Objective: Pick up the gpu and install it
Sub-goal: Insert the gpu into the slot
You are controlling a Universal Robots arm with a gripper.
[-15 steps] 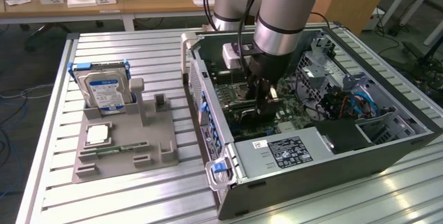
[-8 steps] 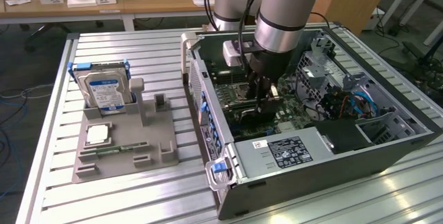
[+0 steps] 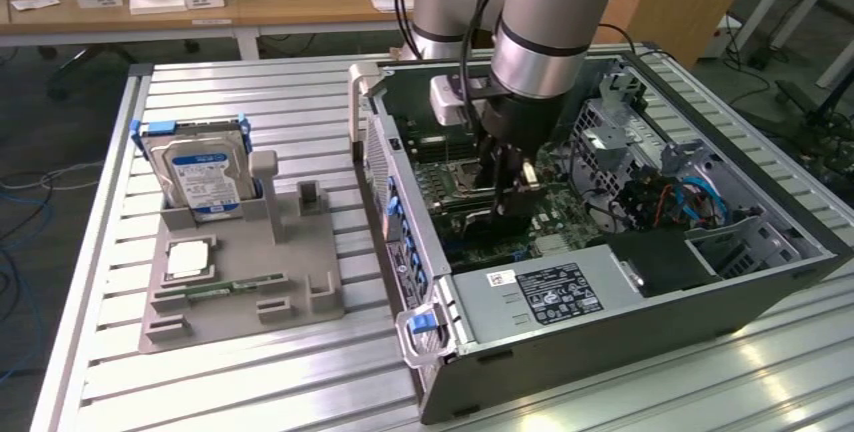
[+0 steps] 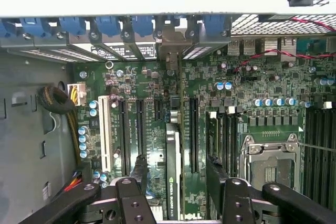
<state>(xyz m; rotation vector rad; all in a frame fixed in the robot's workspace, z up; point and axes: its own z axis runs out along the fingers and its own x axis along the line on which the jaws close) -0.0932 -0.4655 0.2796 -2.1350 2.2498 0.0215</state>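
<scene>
Wrist view: you see the gripper (image 4: 176, 182) released, black fingers (image 4: 137, 169) straddling the thin dark gpu (image 4: 172, 174), which stands edge-on in a slot of the glossy green motherboard (image 4: 252, 93). Your ribbed aluminium worktop (image 3: 267, 102) carries the open steel case (image 3: 747, 282).

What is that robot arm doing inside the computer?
The robot arm has reached down into the open computer case, over the green motherboard. Its gripper is open, with one finger on each side of the gpu, a thin dark card standing on edge in a slot on the board. The fingers do not look clamped on the card. Outside the case, a hard drive stands in a grey holder on the table.
</scene>
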